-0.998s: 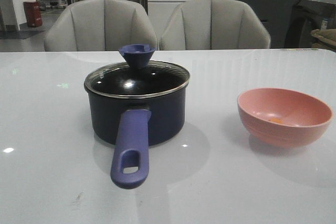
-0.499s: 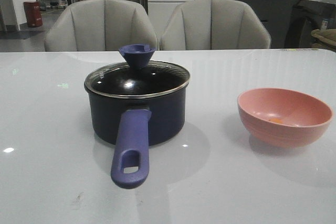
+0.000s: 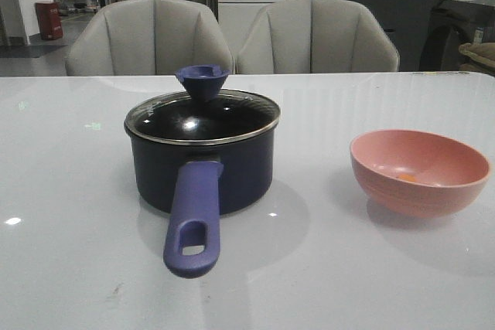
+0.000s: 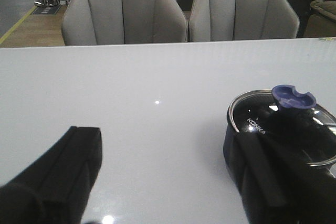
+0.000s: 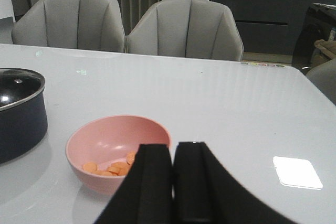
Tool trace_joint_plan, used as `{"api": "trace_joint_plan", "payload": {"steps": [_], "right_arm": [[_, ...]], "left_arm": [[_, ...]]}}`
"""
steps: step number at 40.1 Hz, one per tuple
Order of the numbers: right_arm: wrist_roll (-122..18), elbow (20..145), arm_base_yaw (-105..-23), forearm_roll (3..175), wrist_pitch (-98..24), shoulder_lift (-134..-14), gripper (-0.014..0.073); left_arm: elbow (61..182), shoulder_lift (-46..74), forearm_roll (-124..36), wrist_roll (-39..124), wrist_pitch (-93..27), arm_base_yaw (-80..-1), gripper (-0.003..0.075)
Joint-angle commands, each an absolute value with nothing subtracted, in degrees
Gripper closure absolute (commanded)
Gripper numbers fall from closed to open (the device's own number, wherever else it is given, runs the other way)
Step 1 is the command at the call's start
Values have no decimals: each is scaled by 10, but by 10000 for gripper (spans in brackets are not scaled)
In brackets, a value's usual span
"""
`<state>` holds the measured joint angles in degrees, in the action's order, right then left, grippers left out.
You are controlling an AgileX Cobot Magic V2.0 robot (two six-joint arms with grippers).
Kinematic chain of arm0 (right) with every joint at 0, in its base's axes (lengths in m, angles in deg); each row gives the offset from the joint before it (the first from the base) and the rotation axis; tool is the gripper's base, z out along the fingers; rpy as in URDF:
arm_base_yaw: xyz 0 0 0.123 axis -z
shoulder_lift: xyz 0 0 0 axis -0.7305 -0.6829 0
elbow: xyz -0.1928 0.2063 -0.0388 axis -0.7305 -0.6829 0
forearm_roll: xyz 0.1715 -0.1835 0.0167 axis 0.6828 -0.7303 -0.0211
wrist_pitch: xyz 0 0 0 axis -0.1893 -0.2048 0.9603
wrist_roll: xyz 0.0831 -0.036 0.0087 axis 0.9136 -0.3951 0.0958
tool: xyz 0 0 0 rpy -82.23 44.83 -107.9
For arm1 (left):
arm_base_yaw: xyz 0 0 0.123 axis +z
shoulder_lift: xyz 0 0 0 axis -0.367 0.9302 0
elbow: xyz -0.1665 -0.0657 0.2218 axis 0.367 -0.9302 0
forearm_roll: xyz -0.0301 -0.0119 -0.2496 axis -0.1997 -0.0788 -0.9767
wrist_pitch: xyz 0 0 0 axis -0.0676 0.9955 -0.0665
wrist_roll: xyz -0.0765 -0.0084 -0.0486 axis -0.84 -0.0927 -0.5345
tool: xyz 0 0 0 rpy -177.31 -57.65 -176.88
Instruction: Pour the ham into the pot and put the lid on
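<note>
Between my left fingers [image 4: 252,179], which stand spread wide apart with nothing in them, lies bare white table [image 4: 157,145]; one dark finger rises just in front of the pot [image 4: 233,150], hiding part of its wall. My left gripper [image 4: 173,182] hangs low over the table beside that pot. My right gripper [image 5: 173,169] has its two black fingers [image 5: 152,182] pressed together, only a thin seam between them, gripping nothing. Just past their tips sits the pink bowl [image 5: 100,137], and in its bottom lies the ham [image 5: 107,169], a small heap of pale-orange round slices, near my right fingertips but not touching them.

From the front view, the pot stands left of centre on the table with its long purple-blue handle [image 3: 192,226] pointing toward me. The lid [image 3: 203,117] sits on the pot, its steel rim level all round and its blue funnel-shaped knob [image 3: 202,80] upright. The bowl rests well apart from the pot, off to the right.

On the glass of the lid, the left wrist view shows white letters reading KONKA [image 4: 255,125].

The tabletop is glossy white, with small glints of light on it. Behind it stand two grey padded chairs [image 3: 151,36], and farther back a dark counter [image 3: 363,5], a white cabinet and a red bin [image 3: 48,19] on the floor.
</note>
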<state>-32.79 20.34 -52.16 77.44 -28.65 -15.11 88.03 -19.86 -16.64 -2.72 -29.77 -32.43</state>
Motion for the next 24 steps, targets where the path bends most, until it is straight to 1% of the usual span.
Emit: {"api": "trace_joint_plan", "payload": {"steps": [1, 5, 11, 15, 21, 24], "right_arm": [[-329, 198, -518, 770, -239, -140, 439], [-329, 198, -518, 770, -239, -140, 439], [-329, 198, -518, 770, -239, -140, 439], [-329, 198, -518, 770, -239, -140, 439], [-329, 198, -518, 770, -239, -140, 439], [-329, 198, -518, 770, -239, -140, 439]], "left_arm": [[933, -160, -176, -27, -312, -329, 164], [976, -116, -180, -26, -273, -329, 163], [1026, -51, -191, -24, -270, -332, 162], [1061, -1, -193, -24, -272, -354, 155], [1113, 82, -193, -24, -270, -411, 85], [1142, 129, -193, -24, -269, -447, 66]]}}
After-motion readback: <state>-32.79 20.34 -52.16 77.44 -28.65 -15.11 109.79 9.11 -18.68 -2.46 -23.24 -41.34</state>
